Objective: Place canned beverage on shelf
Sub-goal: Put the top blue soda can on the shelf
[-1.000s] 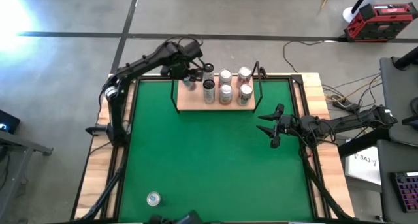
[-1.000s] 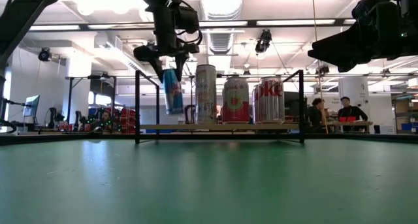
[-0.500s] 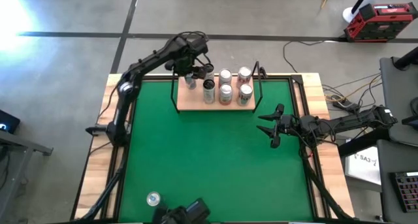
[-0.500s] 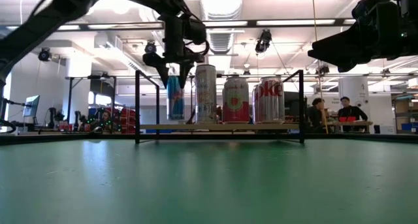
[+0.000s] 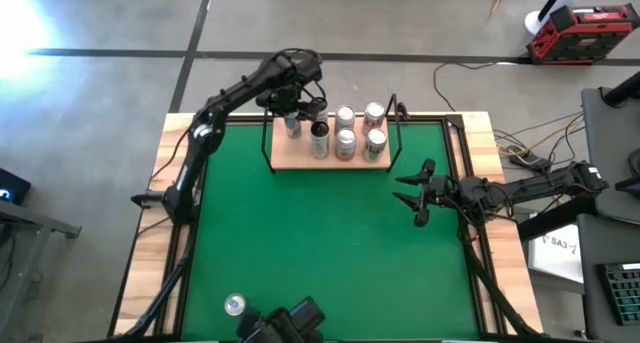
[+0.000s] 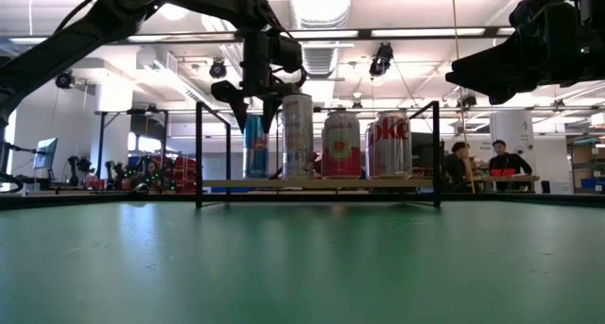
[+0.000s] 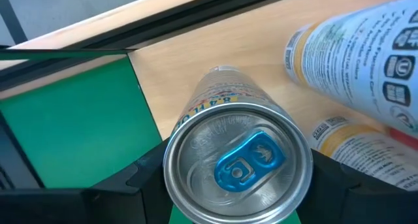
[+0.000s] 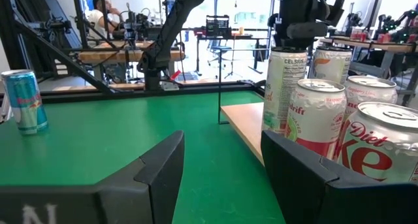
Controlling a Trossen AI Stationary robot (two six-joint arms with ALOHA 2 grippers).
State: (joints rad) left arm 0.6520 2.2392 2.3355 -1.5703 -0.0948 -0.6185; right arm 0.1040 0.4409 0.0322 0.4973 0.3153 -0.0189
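Bright overhead strip lights; window glare upper left of high view; wrist foregrounds blurred.

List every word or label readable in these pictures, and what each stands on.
"CELSIUS": tall white can on the shelf.
"Diet" and part of "Coke": silver can.
"SA3-7": paper beside the table.
Print on the can in the left tool: too blurred.

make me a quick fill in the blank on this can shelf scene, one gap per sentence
1. The left gripper is shut on a slim ____ can.
2. That can is at the shelf's ____ end in the high view.
3. The right gripper hangs over the ____ mat.
4. A lone can stands near the mat's ____ edge in the high view.

Missing words: blue; left; green; bottom
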